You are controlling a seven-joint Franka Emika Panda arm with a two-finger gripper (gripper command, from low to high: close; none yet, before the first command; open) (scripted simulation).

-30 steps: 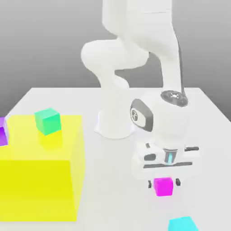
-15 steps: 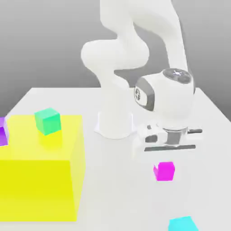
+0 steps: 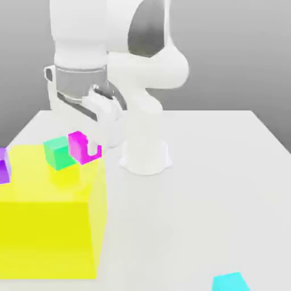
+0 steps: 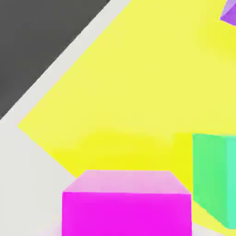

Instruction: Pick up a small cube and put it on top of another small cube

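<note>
magenta cube (image 3: 83, 147) in closed hand (image 3: 91, 149), beside green cube (image 3: 59, 152) — atop yellow block (image 3: 51, 227)

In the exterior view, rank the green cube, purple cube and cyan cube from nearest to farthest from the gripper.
1. Green cube: on the yellow block, beside the gripper.
2. Purple cube: at the exterior view's left edge.
3. Cyan cube: on the table, bottom right.
</note>
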